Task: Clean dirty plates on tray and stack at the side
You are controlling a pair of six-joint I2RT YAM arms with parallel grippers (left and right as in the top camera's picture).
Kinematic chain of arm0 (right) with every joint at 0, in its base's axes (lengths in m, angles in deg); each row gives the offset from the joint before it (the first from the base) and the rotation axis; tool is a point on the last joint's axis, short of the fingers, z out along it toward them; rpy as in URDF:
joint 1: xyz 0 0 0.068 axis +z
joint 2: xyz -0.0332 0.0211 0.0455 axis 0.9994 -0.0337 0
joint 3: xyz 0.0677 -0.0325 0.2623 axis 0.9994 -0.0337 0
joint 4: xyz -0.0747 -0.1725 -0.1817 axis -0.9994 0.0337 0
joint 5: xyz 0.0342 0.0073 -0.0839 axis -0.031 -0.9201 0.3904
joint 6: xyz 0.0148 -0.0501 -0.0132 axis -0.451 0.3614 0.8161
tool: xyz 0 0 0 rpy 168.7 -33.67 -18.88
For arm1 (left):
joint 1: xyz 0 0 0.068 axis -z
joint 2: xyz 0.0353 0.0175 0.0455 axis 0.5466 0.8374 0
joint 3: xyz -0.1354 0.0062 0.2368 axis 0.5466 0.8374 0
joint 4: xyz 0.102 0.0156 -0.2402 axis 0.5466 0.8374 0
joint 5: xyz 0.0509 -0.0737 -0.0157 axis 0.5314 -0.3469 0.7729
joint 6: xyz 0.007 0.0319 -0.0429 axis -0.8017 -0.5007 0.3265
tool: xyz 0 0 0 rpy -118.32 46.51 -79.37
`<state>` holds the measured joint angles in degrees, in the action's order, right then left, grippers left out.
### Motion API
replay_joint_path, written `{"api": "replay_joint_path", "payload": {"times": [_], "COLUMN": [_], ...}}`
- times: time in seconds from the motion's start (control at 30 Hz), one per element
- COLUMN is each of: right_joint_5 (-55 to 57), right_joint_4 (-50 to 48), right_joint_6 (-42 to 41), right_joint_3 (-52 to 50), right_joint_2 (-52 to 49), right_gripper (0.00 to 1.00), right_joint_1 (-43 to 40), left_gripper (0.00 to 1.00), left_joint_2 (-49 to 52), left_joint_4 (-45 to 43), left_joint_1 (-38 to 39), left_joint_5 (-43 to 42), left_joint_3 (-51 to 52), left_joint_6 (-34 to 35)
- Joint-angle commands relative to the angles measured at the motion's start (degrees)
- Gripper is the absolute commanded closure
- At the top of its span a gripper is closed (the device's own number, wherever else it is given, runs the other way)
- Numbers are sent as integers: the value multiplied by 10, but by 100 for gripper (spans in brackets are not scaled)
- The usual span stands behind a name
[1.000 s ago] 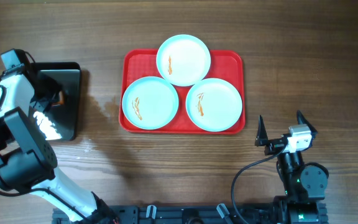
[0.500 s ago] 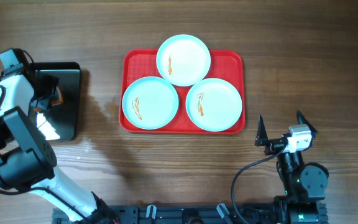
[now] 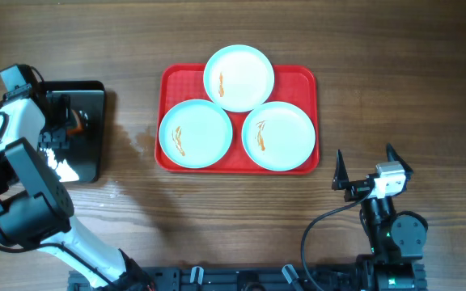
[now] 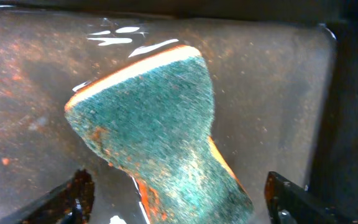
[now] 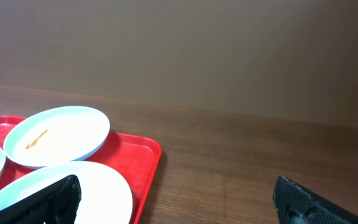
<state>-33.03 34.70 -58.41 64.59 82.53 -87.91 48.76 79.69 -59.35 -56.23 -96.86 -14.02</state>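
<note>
Three round white plates with orange smears lie on the red tray [image 3: 302, 79]: one at the back [image 3: 239, 77], one front left [image 3: 195, 133], one front right [image 3: 278, 136]. My left gripper [image 3: 67, 125] hangs over the black pan, far left of the tray. In the left wrist view its fingers [image 4: 179, 199] are open, one on each side of a green and orange sponge [image 4: 148, 118] lying in wet residue. My right gripper [image 3: 366, 166] is open and empty, front right of the tray. The right wrist view shows the gripper [image 5: 176, 193], the plates [image 5: 58, 134] and the tray [image 5: 143, 152].
A black rectangular pan [image 3: 87, 166] with shiny liquid stands at the left table edge; its bottom fills the left wrist view [image 4: 278, 93]. A damp patch [image 3: 140, 139] marks the wood between pan and tray. Bare wood lies right of the tray [image 3: 395, 89].
My left gripper has shifted slightly over the pan. The plates, tray and right arm have not moved.
</note>
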Motion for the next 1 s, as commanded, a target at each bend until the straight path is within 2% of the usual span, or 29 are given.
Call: {"api": "replay_joint_path", "payload": {"times": [0.0, 0.03, 0.17, 0.37, 0.4, 0.47, 0.5, 0.57, 0.67, 0.7, 0.8, 0.87, 0.97], "right_joint_5": [7, 7, 7, 7, 7, 7, 7, 7, 7, 7, 7, 7, 7], "right_joint_4": [-2, -2, -2, -2, -2, -2, -2, -2, -2, -2, -2, -2, -2], "right_joint_6": [5, 5, 5, 5, 5, 5, 5, 5, 5, 5, 5, 5, 5], "right_joint_3": [-1, -1, -1, -1, -1, -1, -1, -1, -1, -1, -1, -1, -1], "right_joint_2": [3, 3, 3, 3, 3, 3, 3, 3, 3, 3, 3, 3, 3], "right_gripper": [0, 0, 0, 0, 0, 0, 0, 0, 0, 0, 0, 0, 0], "right_joint_1": [-3, -3, -3, -3, -3, -3, -3, -3, -3, -3, -3, -3, -3], "left_gripper": [11, 7, 7, 14, 18, 40, 45, 47, 55, 60, 84, 85, 92], "left_joint_2": [10, 10, 17, 35, 38, 43, 43, 43, 42, 41, 36, 28, 15], "left_joint_4": [-3, -4, -23, -31, -30, -20, -16, -10, -5, -3, 13, 24, 26], "left_joint_1": [-3, -3, -3, -3, -3, -3, -3, -3, -3, -3, -3, -3, -3], "left_joint_5": [31, 33, 33, 33, 33, 33, 33, 33, 33, 33, 33, 33, 31], "left_joint_3": [8, 8, 8, 8, 8, 8, 8, 8, 8, 8, 8, 8, 8], "left_joint_6": [16, 16, 16, 16, 16, 16, 9, 4, -52, -68, -83, -84, -153]}}
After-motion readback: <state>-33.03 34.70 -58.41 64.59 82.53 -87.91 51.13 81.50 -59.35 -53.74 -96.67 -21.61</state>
